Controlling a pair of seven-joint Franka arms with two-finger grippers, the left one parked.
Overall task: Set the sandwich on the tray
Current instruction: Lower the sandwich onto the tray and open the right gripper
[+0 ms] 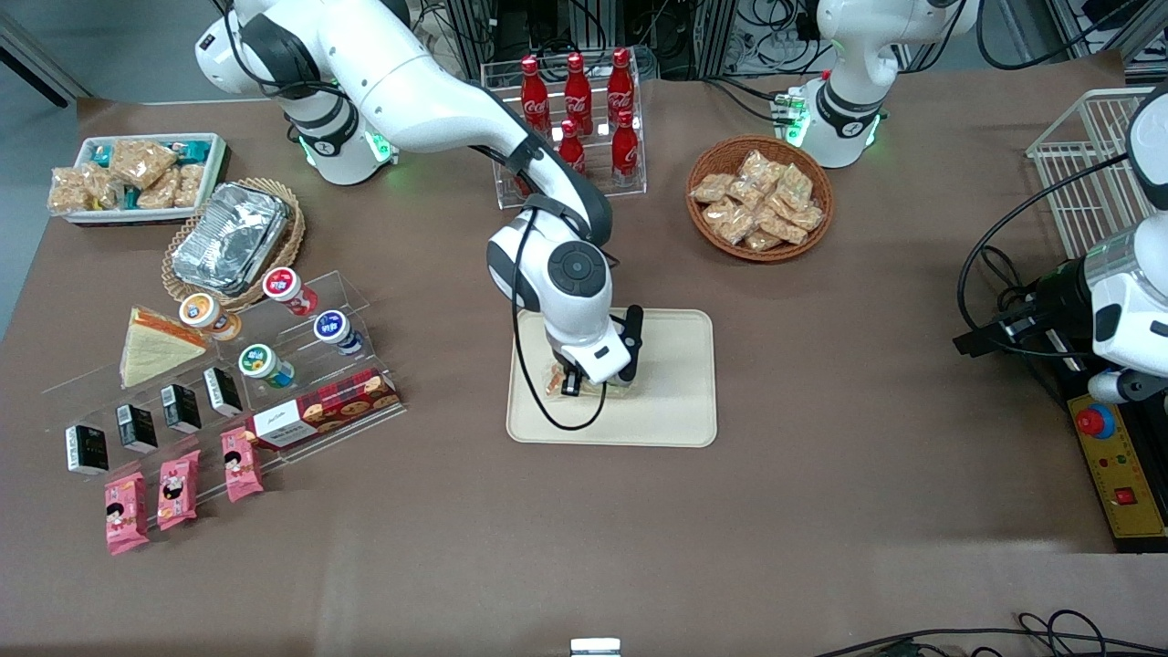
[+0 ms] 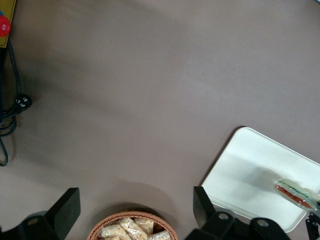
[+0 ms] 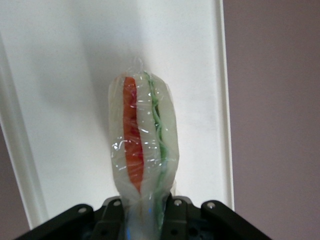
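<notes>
The task looks close to its end, but it is not finished. The claw (image 1: 573, 383) of the working arm is low over the tray (image 1: 675, 401), and it is clamped on the sandwich (image 3: 142, 145); in the right wrist view the wrapped wedge sticks out from between the two fingers, with the orange-red stripe and the green stripe along its cut edge. In the left wrist view the sandwich (image 2: 296, 192) seems to lie on or just above the tray (image 2: 245, 170), but it cannot be told whether it really touches the surface. So the carrying part appears done, and what is probably left is to lower the last bit if needed, to let the fingers go apart, and to lift the arm away. A second wedge (image 1: 155, 347), showing mostly plain bread, sits on a clear tiered rack well apart from the claw, toward the working arm's end. About writing: the red bottles (image 1: 584, 105), in a clear rack farther from the front camera than the claw, carry white script that reads as Coca-Cola. The red biscuit box (image 1: 319, 411) has a white end with a small dark script which is not readable. The labels on the small cups (image 1: 265, 360) and the pink packets (image 1: 178, 488) also cannot be read.
</notes>
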